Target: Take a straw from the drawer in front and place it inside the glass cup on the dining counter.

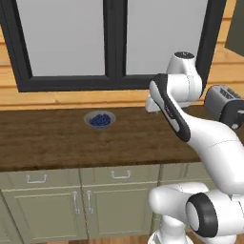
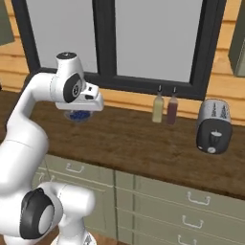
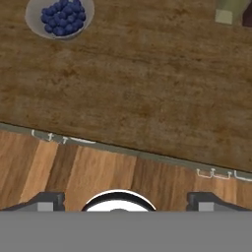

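My end effector (image 3: 123,205) hangs above the tabletop's (image 1: 52,138) front edge, fingers spread wide. In my hand view the bowl of blueberries (image 3: 60,18) lies at eleven o'clock on the tabletop. From the right base view, two bottles (image 2: 158,108) stand side by side at two o'clock against the back wall, the toaster (image 2: 214,126) just right of them at three o'clock. Drawers (image 1: 121,175) sit under the tabletop, cabinet doors (image 1: 47,209) below those.

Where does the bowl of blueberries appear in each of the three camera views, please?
Left base view: bowl of blueberries left of centre on the worktop, below the window.
Right base view: upper left, partly hidden behind the arm's wrist.
Hand view: top left corner.
Shared landmark: the dark wood worktop.
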Motion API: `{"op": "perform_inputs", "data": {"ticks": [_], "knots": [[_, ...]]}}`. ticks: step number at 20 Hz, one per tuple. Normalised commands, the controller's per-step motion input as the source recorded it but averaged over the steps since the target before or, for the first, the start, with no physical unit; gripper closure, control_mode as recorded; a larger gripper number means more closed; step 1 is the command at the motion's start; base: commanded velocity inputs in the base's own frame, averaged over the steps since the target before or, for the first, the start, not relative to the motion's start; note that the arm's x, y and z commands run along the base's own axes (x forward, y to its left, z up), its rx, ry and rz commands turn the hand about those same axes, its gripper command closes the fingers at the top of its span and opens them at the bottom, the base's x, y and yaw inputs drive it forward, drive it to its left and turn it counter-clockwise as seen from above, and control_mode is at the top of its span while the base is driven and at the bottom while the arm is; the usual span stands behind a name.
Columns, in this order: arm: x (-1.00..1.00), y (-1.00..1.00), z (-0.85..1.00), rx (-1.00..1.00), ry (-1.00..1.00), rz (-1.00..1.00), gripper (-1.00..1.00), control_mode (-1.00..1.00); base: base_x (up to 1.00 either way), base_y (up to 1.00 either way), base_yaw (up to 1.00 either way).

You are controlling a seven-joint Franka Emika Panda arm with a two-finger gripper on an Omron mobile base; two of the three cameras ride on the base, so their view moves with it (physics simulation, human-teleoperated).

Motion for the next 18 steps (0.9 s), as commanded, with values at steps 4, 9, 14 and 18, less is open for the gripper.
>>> {"op": "perform_inputs", "data": {"ticks": [4, 9, 14, 18], "knots": [[0.0, 0.0, 0.0, 0.0, 0.0, 0.0, -1.0, 1.0, 0.0, -0.84, 0.55], [0.0, 0.0, 0.0, 0.0, 0.0, 0.0, -1.0, 1.0, 0.0, -0.7, 0.63], [0.0, 0.0, 0.0, 0.0, 0.0, 0.0, -1.0, 1.0, 0.0, -0.64, 0.67], [0.0, 0.0, 0.0, 0.0, 0.0, 0.0, -1.0, 1.0, 0.0, -0.74, 0.59]]}}
